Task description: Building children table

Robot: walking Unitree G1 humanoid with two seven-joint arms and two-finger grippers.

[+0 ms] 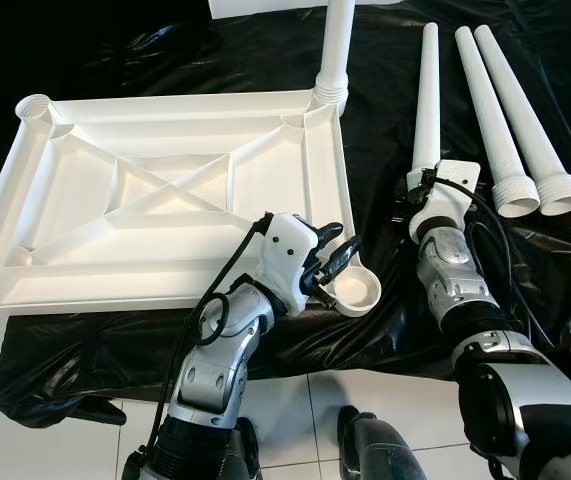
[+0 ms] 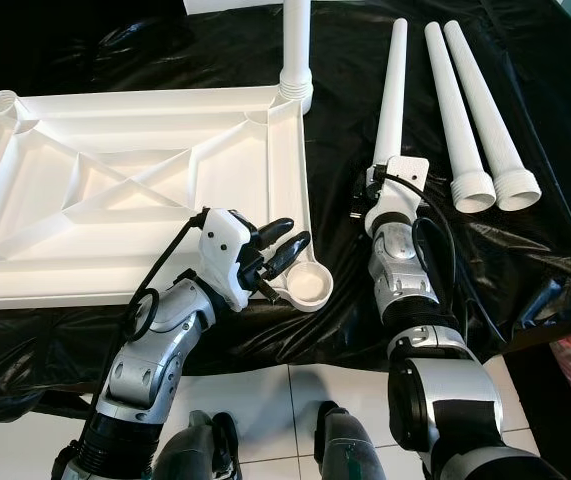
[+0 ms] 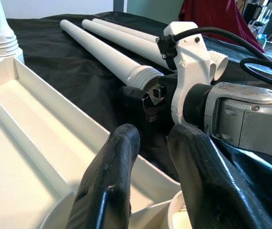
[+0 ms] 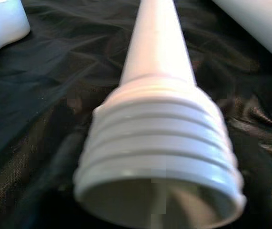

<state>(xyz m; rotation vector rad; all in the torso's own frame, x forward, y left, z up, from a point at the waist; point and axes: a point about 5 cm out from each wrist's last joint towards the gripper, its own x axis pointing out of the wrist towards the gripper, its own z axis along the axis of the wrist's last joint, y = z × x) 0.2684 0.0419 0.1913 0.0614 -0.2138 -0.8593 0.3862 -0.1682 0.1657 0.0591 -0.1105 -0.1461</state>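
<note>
Unlabelled, the tabletop [image 1: 165, 190] has the left claw [image 1: 333, 262] parted over its corner socket [image 1: 357, 293]; right claw [image 1: 420, 190] unclear.

Black plastic sheet [image 1: 215, 60] over a table, white tile floor [image 1: 65, 440] below

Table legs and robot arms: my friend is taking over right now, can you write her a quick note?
Left gripper: fingers open over the near right corner socket of the upside-down white plastic tabletop.
Right gripper: at the threaded end of one loose white tapered leg on the black sheet; grip unclear.
Done: one leg stands in the far right corner.
Left: this leg, two more loose legs, three open sockets.
</note>
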